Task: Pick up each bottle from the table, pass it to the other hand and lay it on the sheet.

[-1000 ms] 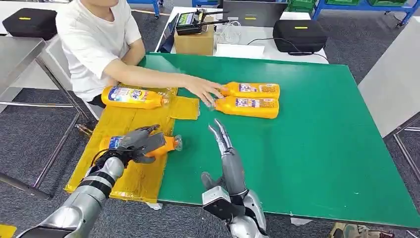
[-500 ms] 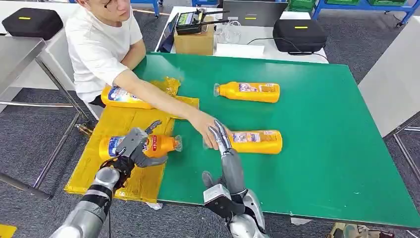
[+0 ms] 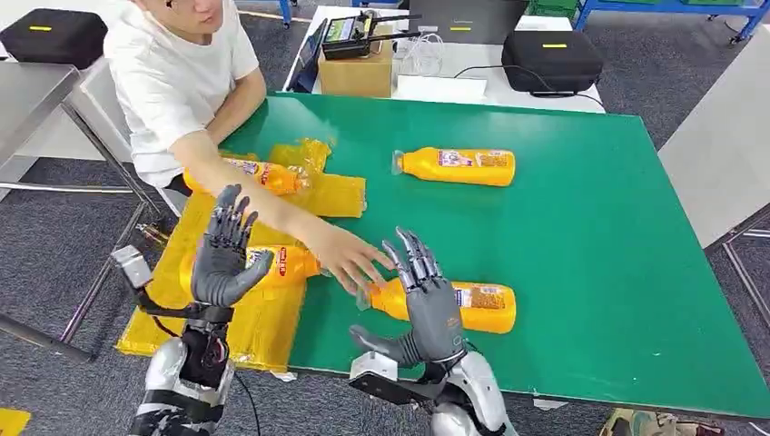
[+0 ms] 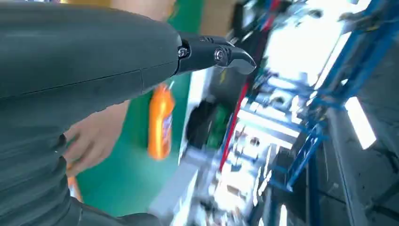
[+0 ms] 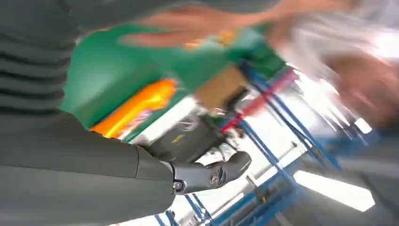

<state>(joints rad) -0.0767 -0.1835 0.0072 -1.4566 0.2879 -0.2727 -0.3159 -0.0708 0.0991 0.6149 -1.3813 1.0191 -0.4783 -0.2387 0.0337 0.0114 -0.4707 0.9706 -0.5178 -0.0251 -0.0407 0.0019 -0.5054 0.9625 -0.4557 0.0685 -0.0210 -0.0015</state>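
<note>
Since a moment ago left hand (image 3: 222, 259) has let go and lifted, fingers spread; right hand (image 3: 425, 300) also empty, splayed. Person's hand (image 3: 350, 262) by near bottle (image 3: 472, 306): collision risk.

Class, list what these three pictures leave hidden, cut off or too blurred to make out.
- Head view: the left hand covers much of the bottle on the sheet.
- Head view: the right hand hides the middle of the near bottle.
- Right wrist view: motion blur; the bottle label is unreadable.
</note>
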